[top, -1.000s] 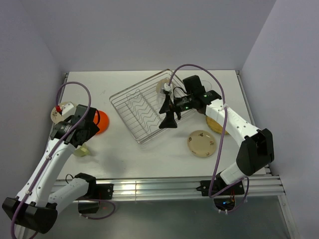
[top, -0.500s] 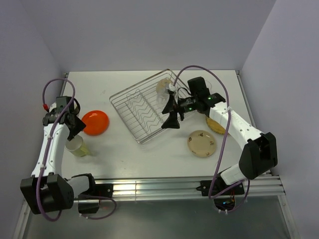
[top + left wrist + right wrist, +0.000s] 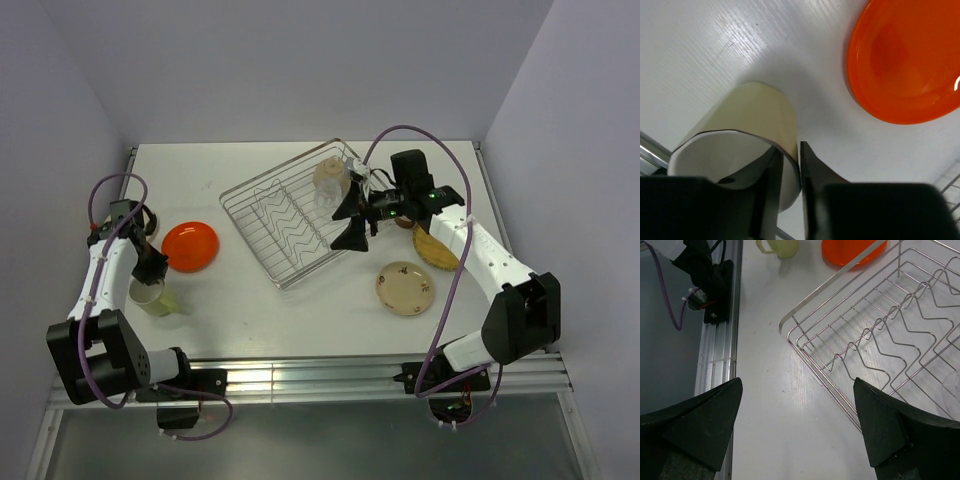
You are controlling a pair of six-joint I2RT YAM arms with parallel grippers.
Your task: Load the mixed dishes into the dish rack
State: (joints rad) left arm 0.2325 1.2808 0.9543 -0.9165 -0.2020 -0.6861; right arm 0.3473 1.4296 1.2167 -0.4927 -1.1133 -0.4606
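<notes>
So the left gripper point(image 3: 790, 147) is set right on the pale-green mug point(image 3: 747, 125): one finger point(image 3: 771, 170) is tucked inside the cup and the other is outside, and the mug's wall is pinched between the jaws. The mug is found on the tabletop point(image 3: 250, 310) near the front-left corner, just beside the orange plate point(image 3: 190, 246) but not touching it.

The dish rack point(image 3: 285, 225) is parked mid-table, turned at an angle, zigzag dividers bare. A clear glass point(image 3: 330, 180) is seen in its far corner. Whether that glass is upright can't really be told from above.

The right gripper point(image 3: 798, 381) is held over the rack's near-right edge, jaws spread wide, nothing between them.

A cream speckled plate point(image 3: 405, 288) is laid flat on the tabletop to the right of the rack, apart from it. A yellow woven plate point(image 3: 437, 250) is partly hidden under the right arm, just behind the cream one.
</notes>
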